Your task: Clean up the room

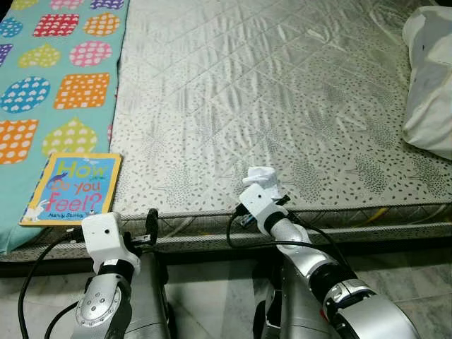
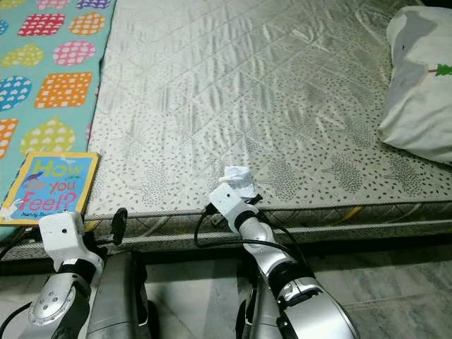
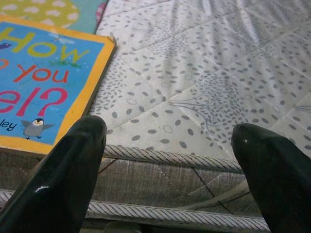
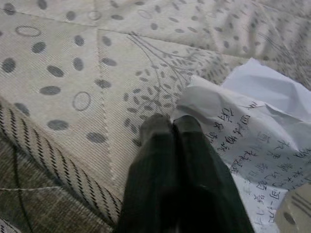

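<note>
Currently both arms are reaching forward over the near edge of the bed, with grey floor showing below the mattress border. Left tool is hovering at the mattress edge with its two black fingers spread wide, holding nothing. Just beyond it and toward the robot's left, the children's book is lying flat at the bed's near edge, partly on the patterned teal mat.

Right tool is sitting on the mattress just past the border, fingers pressed together, tips touching the edge of a crumpled sheet of paper with handwriting on it; whether the paper is actually pinched cannot be told. In the head views the paper is showing as a white wad directly ahead of the right wrist.

Farther off, at the robot's right, a white pillow is resting on the quilted grey cover.
</note>
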